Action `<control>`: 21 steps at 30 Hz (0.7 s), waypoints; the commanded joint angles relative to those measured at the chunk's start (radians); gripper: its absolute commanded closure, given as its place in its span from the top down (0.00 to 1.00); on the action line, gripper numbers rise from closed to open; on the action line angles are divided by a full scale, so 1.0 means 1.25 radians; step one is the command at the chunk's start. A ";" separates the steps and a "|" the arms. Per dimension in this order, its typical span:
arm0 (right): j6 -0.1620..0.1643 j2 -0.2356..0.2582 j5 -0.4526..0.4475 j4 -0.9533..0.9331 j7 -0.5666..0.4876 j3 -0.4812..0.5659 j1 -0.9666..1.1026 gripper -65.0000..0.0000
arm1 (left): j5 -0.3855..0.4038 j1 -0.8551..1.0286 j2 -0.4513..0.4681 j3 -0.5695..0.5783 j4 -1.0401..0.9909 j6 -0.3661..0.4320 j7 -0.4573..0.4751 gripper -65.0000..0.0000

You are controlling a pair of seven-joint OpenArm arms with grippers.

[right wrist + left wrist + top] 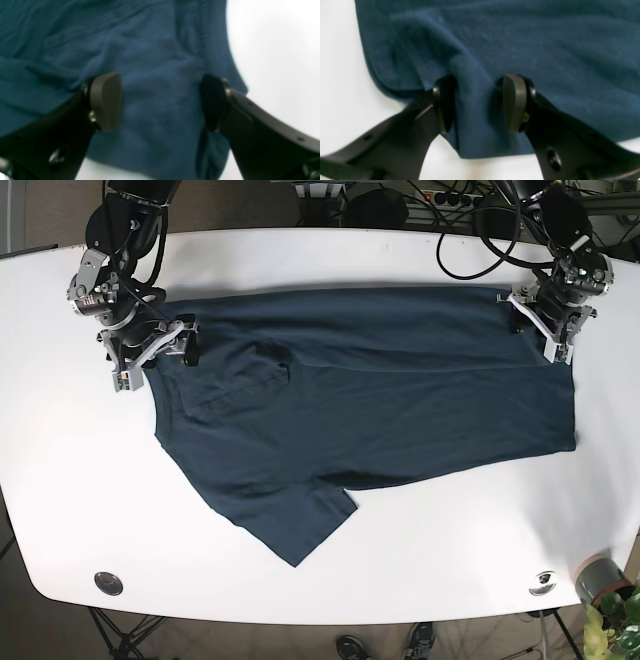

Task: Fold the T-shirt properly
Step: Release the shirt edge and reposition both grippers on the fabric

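Base view — one T-shirt (400,410), two end effectors, left end effector (535,330), right end effector (160,352) — both apart.

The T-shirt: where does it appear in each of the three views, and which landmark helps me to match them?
Left wrist: the T-shirt fills the top and right; the left gripper straddles its edge, jaws open.
Right wrist: it fills the left and centre, between the open jaws of the right gripper.
Base: it lies spread across the middle of the white table.
Shared landmark: the shirt's edge against the white table.
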State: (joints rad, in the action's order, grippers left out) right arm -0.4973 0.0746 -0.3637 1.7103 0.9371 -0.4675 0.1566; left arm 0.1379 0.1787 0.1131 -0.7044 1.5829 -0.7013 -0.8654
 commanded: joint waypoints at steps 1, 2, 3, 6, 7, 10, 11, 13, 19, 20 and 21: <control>0.003 0.013 -0.007 -0.013 -0.013 -0.003 -0.006 0.73 | -0.012 0.000 0.016 -0.004 -0.021 0.003 -0.010 0.42; 0.003 0.015 -0.007 -0.024 -0.014 -0.003 -0.006 0.73 | -0.013 0.001 0.021 -0.003 -0.032 0.003 -0.010 0.42; 0.003 0.015 -0.007 -0.036 -0.015 -0.006 -0.006 0.73 | -0.013 0.002 0.028 -0.003 -0.041 0.003 -0.010 0.42; 0.001 0.016 -0.005 -0.065 -0.024 -0.007 -0.001 0.73 | -0.013 0.012 0.040 -0.004 -0.053 0.003 -0.010 0.43; 0.001 0.016 -0.005 -0.070 -0.036 -0.007 0.012 0.73 | -0.012 0.022 0.045 -0.004 -0.049 0.003 -0.010 0.43; 0.001 0.024 -0.008 -0.067 -0.071 -0.003 0.048 0.73 | -0.008 0.044 0.046 -0.007 -0.037 0.003 -0.012 0.43; 0.001 0.024 -0.008 -0.067 -0.078 -0.003 0.058 0.73 | -0.008 0.048 0.046 -0.007 -0.031 0.003 -0.012 0.43; -0.001 0.024 -0.008 -0.067 -0.092 -0.003 0.078 0.73 | -0.008 0.058 0.046 -0.007 -0.019 0.003 -0.012 0.43; -0.002 0.026 -0.014 -0.051 -0.098 -0.005 0.133 0.73 | -0.008 0.086 0.041 -0.003 0.021 0.003 -0.014 0.42; -0.002 0.026 -0.014 -0.040 -0.098 -0.006 0.144 0.73 | -0.008 0.095 0.040 -0.002 0.034 0.003 -0.015 0.42; -0.002 0.026 -0.014 -0.030 -0.098 -0.006 0.155 0.73 | -0.008 0.102 0.039 -0.002 0.045 0.003 -0.015 0.42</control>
State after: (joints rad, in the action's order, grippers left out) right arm -0.5072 0.0998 -0.4099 1.6543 0.7574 -0.4706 0.3244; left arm 0.1516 0.2897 0.1558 -0.7036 1.6043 -0.6994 -0.8513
